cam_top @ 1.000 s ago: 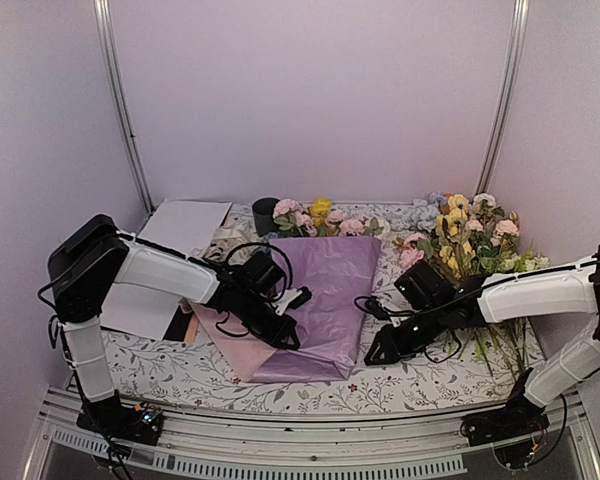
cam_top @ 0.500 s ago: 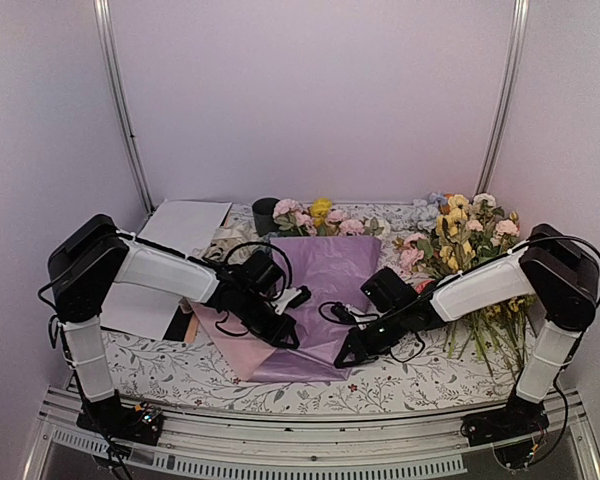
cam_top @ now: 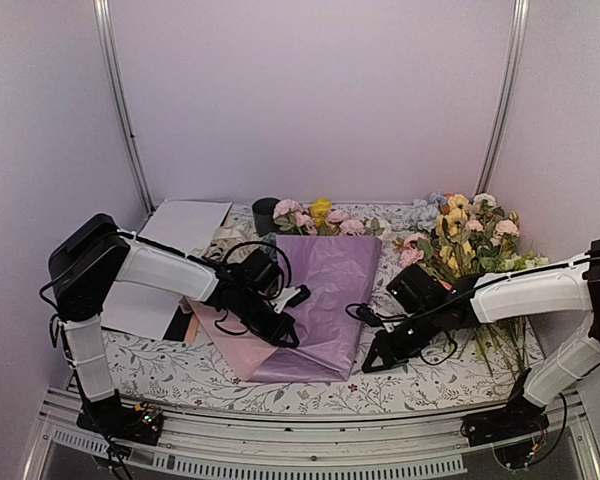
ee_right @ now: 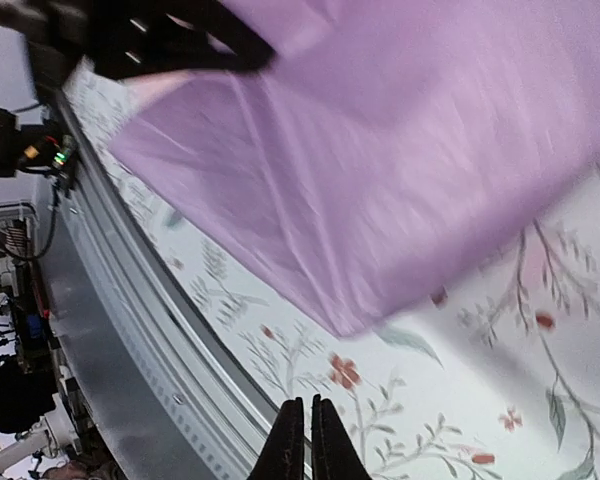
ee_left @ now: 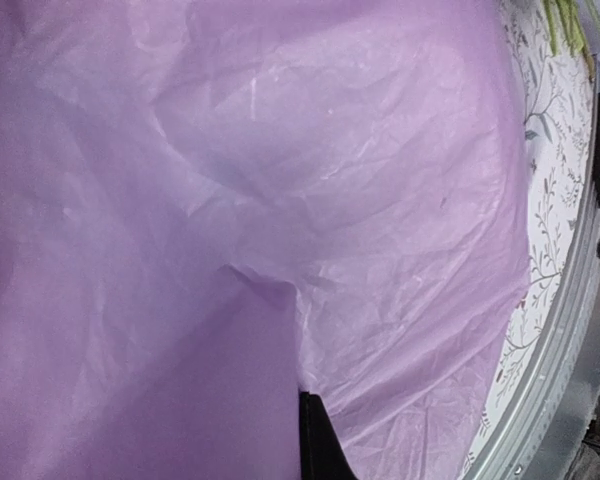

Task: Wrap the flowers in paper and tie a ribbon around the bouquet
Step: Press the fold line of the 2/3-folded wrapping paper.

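**Right gripper (cam_top: pixel 370 362) backs away from the paper (cam_top: pixel 335 290)**

Half a second ago the right gripper sat against the lilac sheet's near right edge. Now it hangs just beside that corner, over the flower-print table (cam_top: pixel 420 385) and clear of the sheet.

On the left, the left gripper (cam_top: pixel 283 337) is pinched shut on a fold near the paper's near left side. The sheet fills its wrist view and creases in towards the one dark finger (ee_left: pixel 315 440) that shows. That pinch probably anchors the sheet and holds this side down, so it cannot slide while the other side is worked.

The paper lies mid-table, running away from the arms, with its pinkish layer showing along the left. The flowers (cam_top: pixel 320 217) rest at its far edge rather than on it, so wrapping looks barely begun. I cannot pick out the ribbon.

On the right, the right gripper's fingers are pressed together with nothing between them. It seems to have closed without catching the corner, so it would need to reopen before reaching in again.
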Controlling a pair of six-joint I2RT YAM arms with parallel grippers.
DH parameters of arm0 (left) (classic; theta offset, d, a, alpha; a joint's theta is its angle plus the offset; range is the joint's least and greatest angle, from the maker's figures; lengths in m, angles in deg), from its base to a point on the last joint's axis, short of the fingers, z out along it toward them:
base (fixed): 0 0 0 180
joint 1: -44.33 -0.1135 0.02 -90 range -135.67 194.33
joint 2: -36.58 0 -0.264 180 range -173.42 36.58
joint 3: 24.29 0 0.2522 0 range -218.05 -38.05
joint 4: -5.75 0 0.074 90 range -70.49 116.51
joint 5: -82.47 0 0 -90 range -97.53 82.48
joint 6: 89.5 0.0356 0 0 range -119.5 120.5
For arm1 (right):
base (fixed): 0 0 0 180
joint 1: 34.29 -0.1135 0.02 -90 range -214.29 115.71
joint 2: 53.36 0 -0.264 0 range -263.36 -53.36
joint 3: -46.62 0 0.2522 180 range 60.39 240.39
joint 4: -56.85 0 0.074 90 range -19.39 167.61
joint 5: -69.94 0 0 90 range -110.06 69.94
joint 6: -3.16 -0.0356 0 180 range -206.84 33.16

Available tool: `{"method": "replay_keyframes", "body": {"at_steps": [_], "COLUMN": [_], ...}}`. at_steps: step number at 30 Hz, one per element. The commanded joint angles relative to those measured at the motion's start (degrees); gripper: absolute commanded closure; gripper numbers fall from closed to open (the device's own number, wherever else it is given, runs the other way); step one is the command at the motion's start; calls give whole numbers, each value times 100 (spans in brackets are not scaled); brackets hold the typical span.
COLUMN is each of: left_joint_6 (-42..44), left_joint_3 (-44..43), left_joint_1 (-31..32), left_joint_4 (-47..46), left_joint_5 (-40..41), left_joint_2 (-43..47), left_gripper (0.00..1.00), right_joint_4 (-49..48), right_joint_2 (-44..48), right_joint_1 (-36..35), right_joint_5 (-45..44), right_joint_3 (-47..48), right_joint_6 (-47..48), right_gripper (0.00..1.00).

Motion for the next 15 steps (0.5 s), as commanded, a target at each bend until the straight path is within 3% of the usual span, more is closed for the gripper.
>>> {"method": "replay_keyframes", "body": {"at_steps": [1,5,12,15], "left_joint_6": [51,22,-54,-195], "left_joint_3": [86,132,151,140], "left_joint_1": [-83,-74,-102,-191], "left_joint_4": [-7,-6,-8,-17], "left_joint_5": [56,84,323,709], "left_joint_2": [-25,1,138,369], "left_gripper": [100,100,99,75], "right_joint_4": [-167,-545,-1296,-1464], "right_joint_2": [-465,-1526,-2534,-2769], "right_joint_1": [-15,-11,-24,-17], "right_joint_5": [109,324,510,416], "right_joint_3": [1342,2004,1347,1023], "right_joint_6": [302,225,-162,-291], "right_gripper": [94,95,97,99]}}
